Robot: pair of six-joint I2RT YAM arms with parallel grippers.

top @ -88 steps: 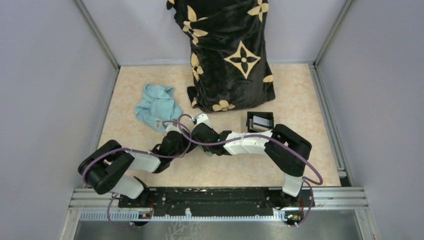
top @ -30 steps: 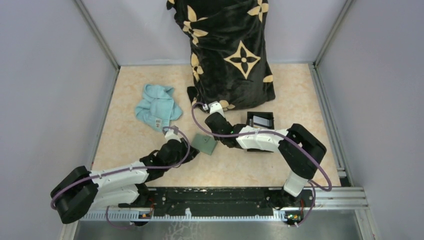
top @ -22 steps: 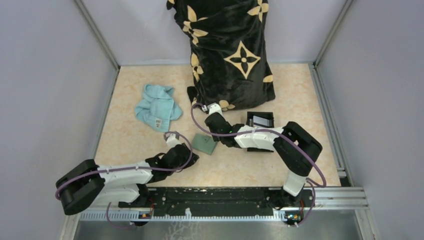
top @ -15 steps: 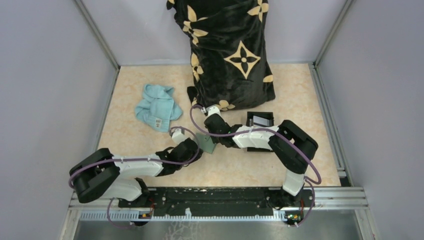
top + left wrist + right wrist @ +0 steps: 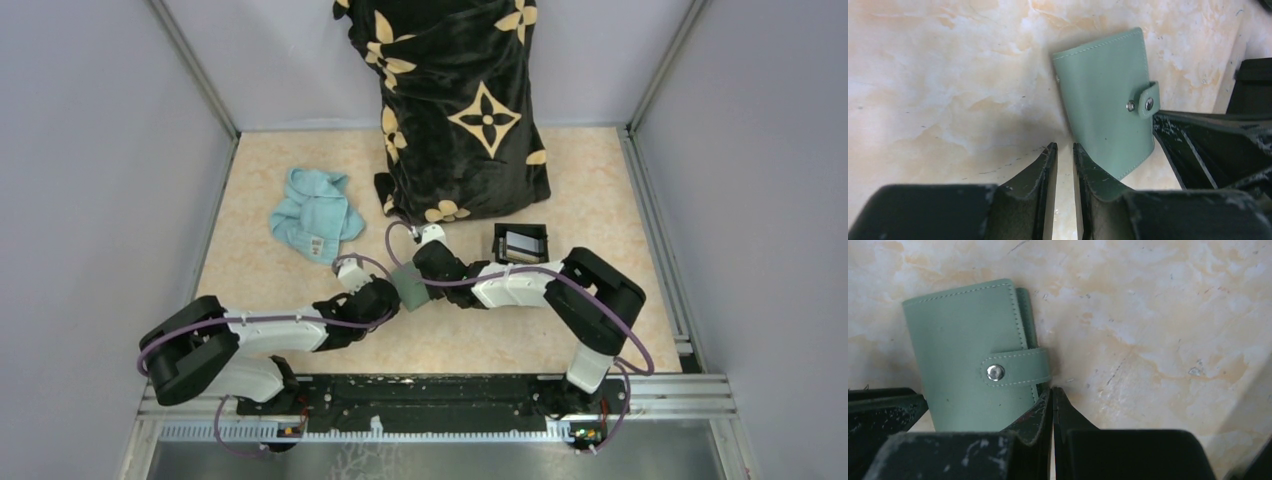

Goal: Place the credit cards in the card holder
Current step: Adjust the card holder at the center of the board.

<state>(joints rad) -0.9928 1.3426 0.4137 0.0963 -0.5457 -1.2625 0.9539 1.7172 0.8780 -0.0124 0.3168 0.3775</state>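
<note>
— Holder (image 5: 410,287)?
— Lying flat on the desk (image 5: 600,190), between the two arms. Folded closed, with the tab (image 5: 1015,371) unsnapped and raised off its stud.

— And the cards (image 5: 522,241)?
— Apparently sitting in the box (image 5: 499,243), near the holder on its right side. Showing only a pale face from above. Unable to count them.

— Working on which step, then?
— Judging by the unfastened tab, opening the holder. Not yet loading any card.

— Fingers?
— Left fingers (image 5: 1050,157) resting low, just beside the holder's left edge. Nearly closed, leaving a slim gap and gripping nothing. Right fingers (image 5: 1048,405) pressed together, also carrying nothing, tips just beside the tab. Unable to tell whether touching it.

— Calling for what next?
— Probably pinning the holder down from one side while lifting the loose tab from the other. Needing a tip worked under the tab's free end rather than pushed down on top. After that, folding the cover back to expose the slots.

— Worrying about anything?
— Likely pushing the whole holder across the smooth desk instead of opening it. So bracing it firmly on the left first, then lifting gently on the right.
</note>
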